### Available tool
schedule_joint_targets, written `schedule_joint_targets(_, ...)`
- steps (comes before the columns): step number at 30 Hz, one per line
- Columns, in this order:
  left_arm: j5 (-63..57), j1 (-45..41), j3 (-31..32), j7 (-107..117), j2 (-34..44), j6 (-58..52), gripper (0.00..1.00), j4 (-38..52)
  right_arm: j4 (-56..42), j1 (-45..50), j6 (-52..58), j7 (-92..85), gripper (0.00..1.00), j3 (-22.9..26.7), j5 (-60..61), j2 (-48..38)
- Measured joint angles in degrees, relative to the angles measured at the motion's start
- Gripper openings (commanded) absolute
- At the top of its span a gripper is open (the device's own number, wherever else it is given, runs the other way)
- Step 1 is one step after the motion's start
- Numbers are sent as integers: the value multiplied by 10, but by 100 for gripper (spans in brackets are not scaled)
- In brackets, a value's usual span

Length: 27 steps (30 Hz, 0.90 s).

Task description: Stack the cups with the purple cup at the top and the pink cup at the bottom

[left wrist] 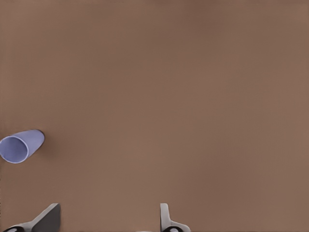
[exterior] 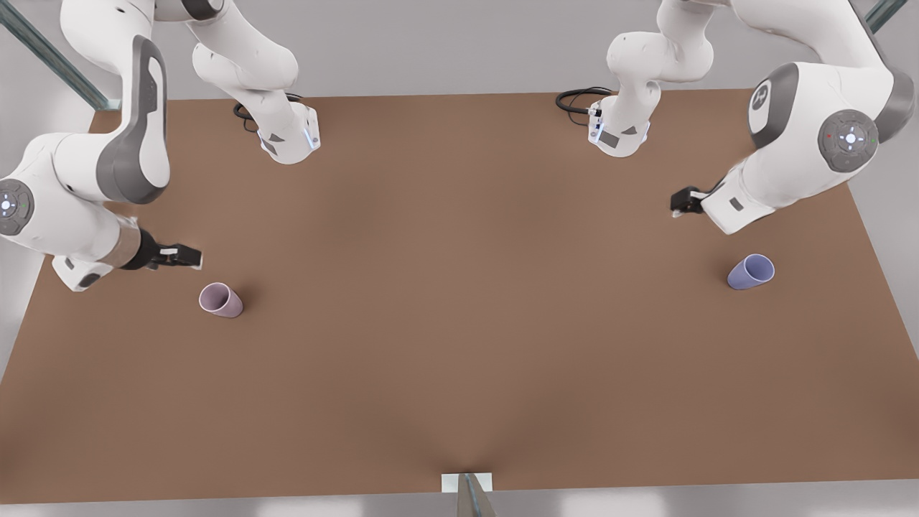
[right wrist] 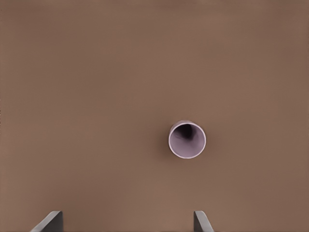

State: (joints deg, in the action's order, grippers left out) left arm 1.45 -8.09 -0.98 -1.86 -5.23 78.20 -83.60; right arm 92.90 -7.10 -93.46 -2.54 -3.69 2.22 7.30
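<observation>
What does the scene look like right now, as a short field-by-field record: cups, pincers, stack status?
pink cup: upright on the table, on the front view's left
purple cup: upright on the table, on the front view's right, far from the pink cup
right pincer: open, above the table near the pink cup, holding nothing
left pincer: open, above the table near the purple cup, holding nothing
stack: not started; neither cup gripped
</observation>
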Motion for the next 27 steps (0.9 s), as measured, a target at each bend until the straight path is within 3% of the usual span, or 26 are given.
schedule_joint_targets(7,-5,3,-1,12,-14,49,100,1,15,-4,-72,-7,100,0,0,2)
schedule_joint_targets(14,-3,1,3,18,-22,29,100,-4,139,-38,-170,-15,100,0,1,25)
schedule_joint_targets(19,-6,3,-1,21,-27,14,100,-3,148,-64,-247,-27,100,0,1,76)
schedule_joint_targets(27,-6,2,-1,25,-32,2,100,-3,183,-60,-296,-42,100,-3,1,66)
